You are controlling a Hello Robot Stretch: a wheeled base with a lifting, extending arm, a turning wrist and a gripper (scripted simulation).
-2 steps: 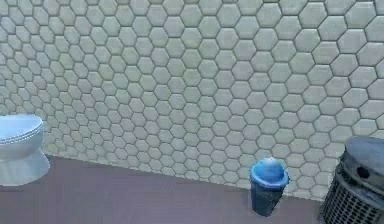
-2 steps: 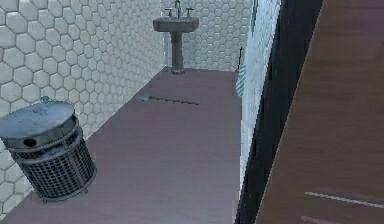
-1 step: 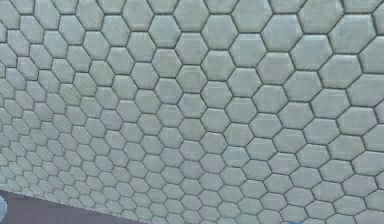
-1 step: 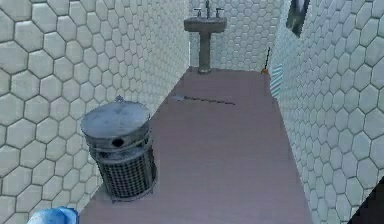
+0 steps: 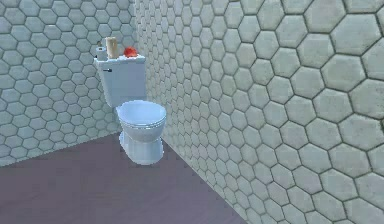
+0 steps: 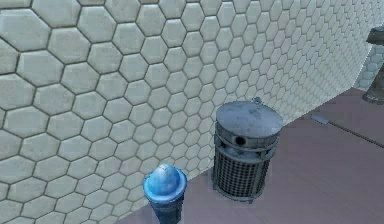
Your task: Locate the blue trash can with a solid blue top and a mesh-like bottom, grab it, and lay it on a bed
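Trash can (image 6: 246,150) beside blue-domed object (image 6: 165,188)

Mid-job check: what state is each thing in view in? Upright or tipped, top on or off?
trash can: upright on the floor, solid top in place, not yet picked up.
blue-domed object: upright on the floor, apart from the trash can.
toilet: upright in the corner; the lid is down.
white roll: standing on the toilet's tank.
red item: on the tank beside the roll.
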